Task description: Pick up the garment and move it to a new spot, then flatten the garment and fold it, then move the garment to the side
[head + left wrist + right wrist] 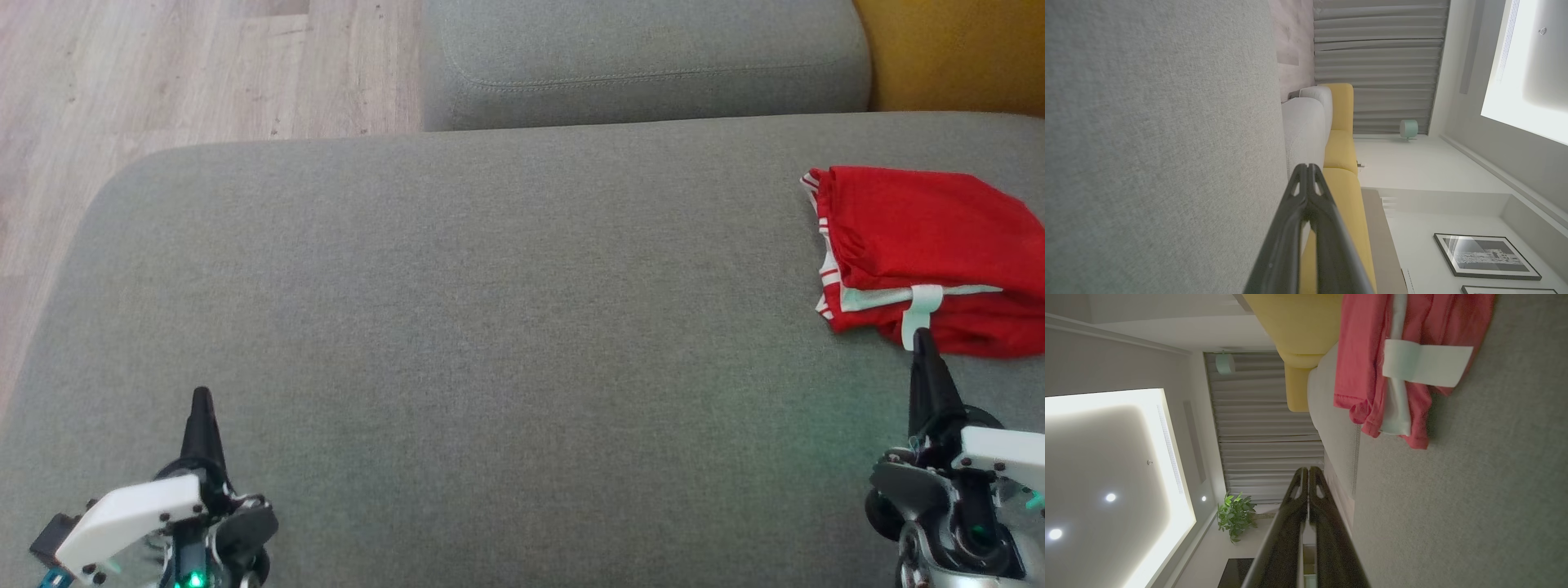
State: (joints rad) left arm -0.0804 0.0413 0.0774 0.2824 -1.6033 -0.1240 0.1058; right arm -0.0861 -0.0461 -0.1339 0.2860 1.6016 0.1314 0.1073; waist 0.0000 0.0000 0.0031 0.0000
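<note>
A: Whereabouts of the folded red garment with white trim [922, 237]?
B: Far right of the grey fabric sofa cushion [490, 327], set aside, probably finished.
A: And the left fingers [201, 408], the right fingers [924, 351]?
B: Both clenched, grasping nothing; right tip just short of the hem.

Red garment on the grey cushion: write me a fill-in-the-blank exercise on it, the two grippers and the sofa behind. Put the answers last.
1. The garment is ____ with white trim.
2. It lies on the grey cushion, toward the robot's ____ side.
3. The jaws of the left gripper and of the right gripper are both ____, and neither holds the garment.
4. The sofa section beyond the cushion's far right corner is ____.

Missing words: red; right; shut; yellow.
</note>
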